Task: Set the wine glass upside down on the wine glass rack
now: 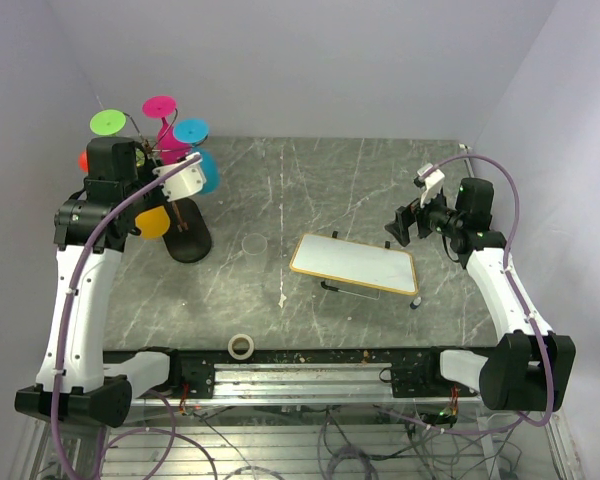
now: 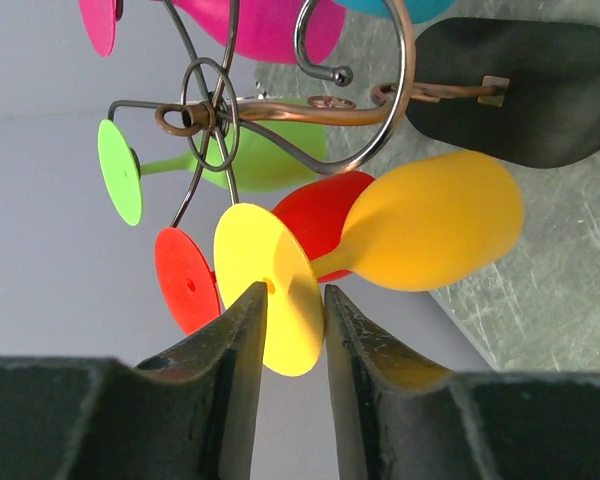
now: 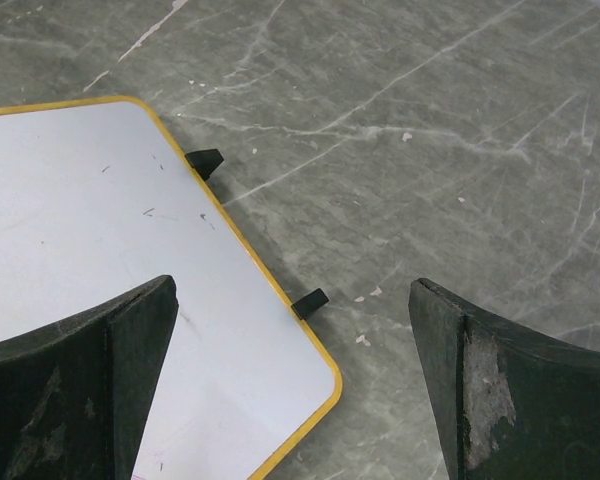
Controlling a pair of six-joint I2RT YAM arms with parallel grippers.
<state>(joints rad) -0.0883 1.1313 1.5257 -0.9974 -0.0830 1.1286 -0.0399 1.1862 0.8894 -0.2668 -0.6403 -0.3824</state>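
Yellow plastic wine glass (image 2: 430, 235) apparently hangs inverted on dark wire rack (image 2: 280, 117); left hand (image 2: 295, 297), slightly parted, grips nothing, and only retreat seems left.

Around our left gripper (image 2: 294, 300) we find the wine glass rack (image 1: 190, 243) bristling with hanging coloured glasses (image 1: 160, 108), the yellow glass (image 2: 430, 235) just ahead. Bare table (image 1: 310, 190) lies open between rack and whiteboard (image 1: 355, 263).

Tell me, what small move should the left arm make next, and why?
Probably open the left end effector a little wider. The yellow wine glass already seems to hang upside down on the wine glass rack, and the fingers sit close beside its foot, so backing off now might snag it.
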